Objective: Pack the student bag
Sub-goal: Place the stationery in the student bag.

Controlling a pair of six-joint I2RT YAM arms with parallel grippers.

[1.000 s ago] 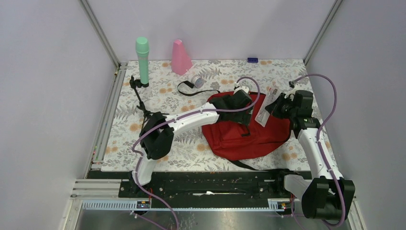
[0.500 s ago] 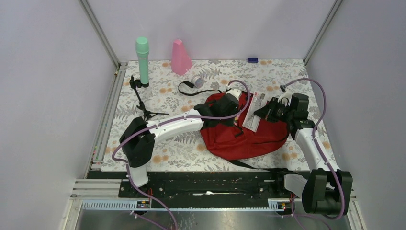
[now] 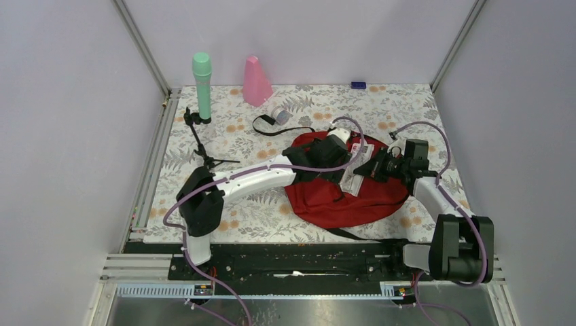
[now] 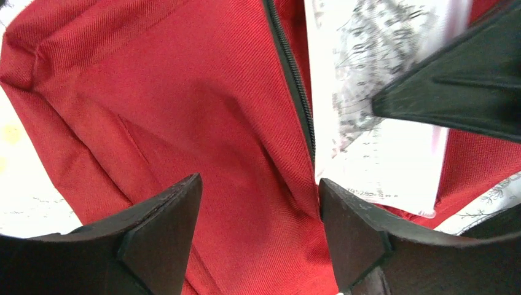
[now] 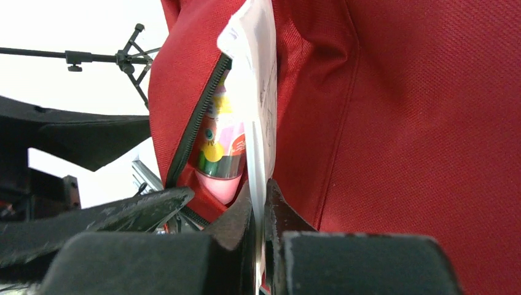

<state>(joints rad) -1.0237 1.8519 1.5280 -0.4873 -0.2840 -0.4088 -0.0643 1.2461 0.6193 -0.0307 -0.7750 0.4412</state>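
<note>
The red student bag (image 3: 339,197) lies on the flowered table with its black zipper (image 4: 293,80) open. My left gripper (image 4: 258,215) hovers over the bag's upper part next to the zipper, jaws open, with red fabric between the fingers (image 4: 166,215). My right gripper (image 5: 259,209) is shut on a flat clear printed packet (image 5: 255,92), held edge-on at the zipper opening. That packet (image 3: 353,175) reaches across the bag's top. A pink, colourful item (image 5: 221,153) shows inside the bag.
A green cylinder (image 3: 202,85) and a pink cone-shaped bottle (image 3: 257,81) stand at the back left. A small black tripod (image 3: 200,139) stands left of the bag. A small roll with a black strap (image 3: 277,114) lies behind the bag. A small blue thing (image 3: 358,85) lies at the far edge.
My right gripper has carried the packet left, onto the bag by the zipper. My left arm has moved a little and its gripper hovers over the bag's upper part.
</note>
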